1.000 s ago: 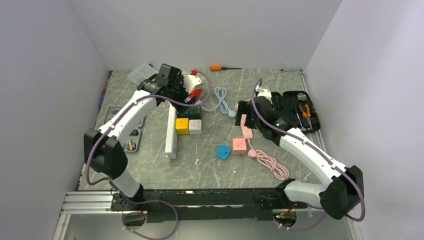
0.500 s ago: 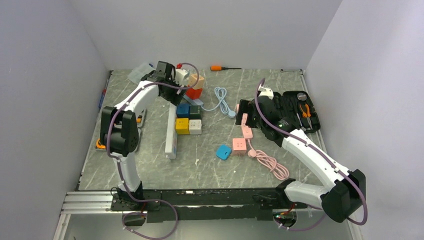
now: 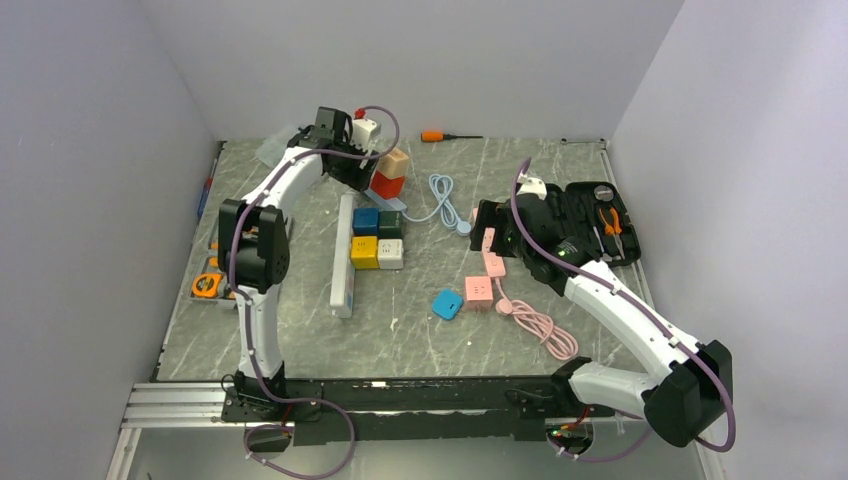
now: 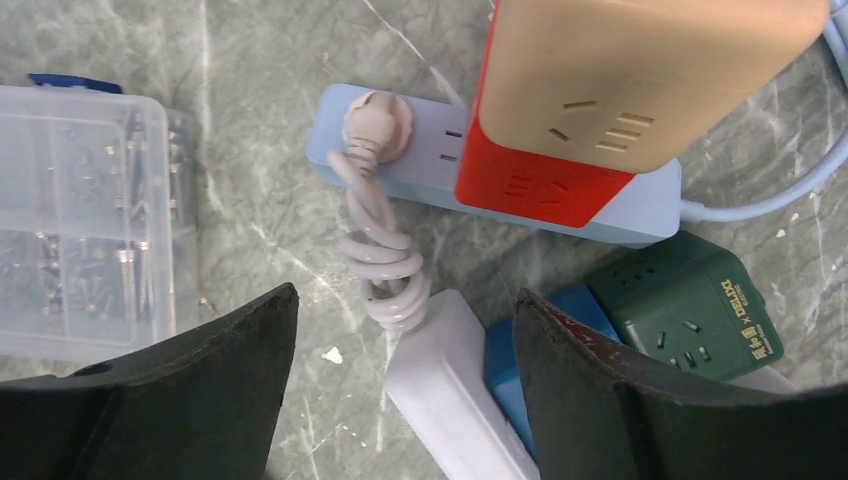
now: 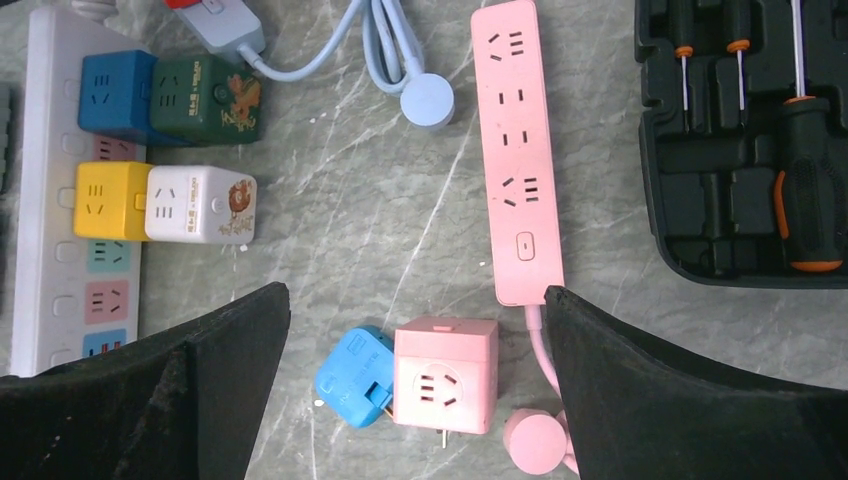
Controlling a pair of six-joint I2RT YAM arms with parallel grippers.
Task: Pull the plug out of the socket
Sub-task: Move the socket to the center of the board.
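White plug (image 4: 377, 122) sits in the pale-blue power strip (image 4: 436, 150), left pincer (image 4: 405, 340) spread empty over that strip, right pincer (image 5: 415, 330) likewise spread.

only thing i can kinda read is on my left wrist cam: small white brand lettering on the green cube socket (image 4: 688, 305), looks like "delixi" but it's tiny, so not sure.

We see a white plug (image 4: 377, 118), a pale blue socket strip (image 4: 430, 180), a red cube (image 4: 530, 185) and a tan cube (image 4: 640, 70). The table (image 4: 260, 230) is grey-green, veined white like marble.
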